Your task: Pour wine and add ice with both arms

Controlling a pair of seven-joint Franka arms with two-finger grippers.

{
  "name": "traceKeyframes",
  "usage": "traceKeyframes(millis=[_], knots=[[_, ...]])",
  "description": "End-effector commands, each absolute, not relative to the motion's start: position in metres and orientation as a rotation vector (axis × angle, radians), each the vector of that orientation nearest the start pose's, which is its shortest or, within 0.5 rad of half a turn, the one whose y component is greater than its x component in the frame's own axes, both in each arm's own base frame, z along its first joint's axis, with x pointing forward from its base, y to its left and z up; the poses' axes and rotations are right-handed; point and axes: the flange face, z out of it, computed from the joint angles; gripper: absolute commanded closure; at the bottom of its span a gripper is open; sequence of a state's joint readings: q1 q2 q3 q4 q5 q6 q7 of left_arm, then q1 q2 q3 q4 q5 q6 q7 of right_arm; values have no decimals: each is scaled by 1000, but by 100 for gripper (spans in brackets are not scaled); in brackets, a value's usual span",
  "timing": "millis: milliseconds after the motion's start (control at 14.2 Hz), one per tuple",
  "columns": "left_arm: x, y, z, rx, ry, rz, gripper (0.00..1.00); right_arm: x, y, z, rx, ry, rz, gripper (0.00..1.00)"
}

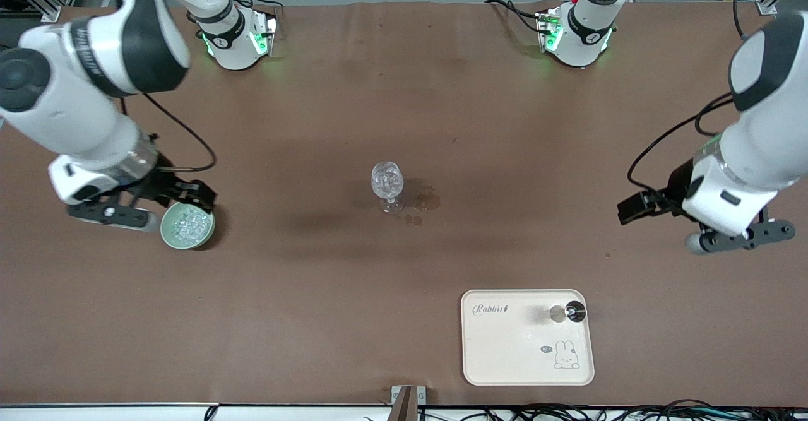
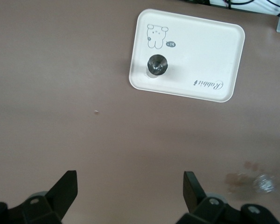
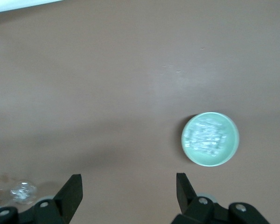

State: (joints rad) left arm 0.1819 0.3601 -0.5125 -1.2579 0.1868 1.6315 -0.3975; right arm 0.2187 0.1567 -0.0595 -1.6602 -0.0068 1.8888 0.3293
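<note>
Brown surface (image 1: 315, 93) with darker wet-looking spots (image 1: 426, 201) beside a clear see-through glass (image 1: 387, 184). Pale green bowl (image 1: 187, 225) full of glittery whitish ice (image 1: 189, 224); cream tray (image 1: 527, 339) with a drawn rabbit and the word "Rabbit", plus a shiny silver jigger (image 1: 568, 313). White arms with black bands, green-lit bases, and a black left pincer (image 2: 130, 191) and right pincer (image 3: 128, 193).

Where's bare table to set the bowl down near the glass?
Bare brown table lies between the pale green bowl and the wine glass, and between the glass and the tray. Avoid the stained patch beside the glass, toward the left arm's end.
</note>
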Motion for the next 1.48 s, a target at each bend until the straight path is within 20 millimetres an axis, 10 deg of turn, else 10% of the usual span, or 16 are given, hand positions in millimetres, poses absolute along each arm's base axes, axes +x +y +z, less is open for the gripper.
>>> traceKeyframes(millis=[0, 565, 989, 1413], knots=[[598, -135, 612, -3093, -48, -116, 0, 574, 60, 527, -3136, 212, -111, 11], [517, -71, 641, -3181, -4, -4, 0, 540, -60, 582, -3155, 108, -8, 11], [500, -74, 648, -3110, 27, -35, 0, 545, -33, 647, -3182, 28, -73, 10], [501, -70, 649, -3107, 5, -38, 0, 542, 2, 638, -3200, 19, -19, 11]])
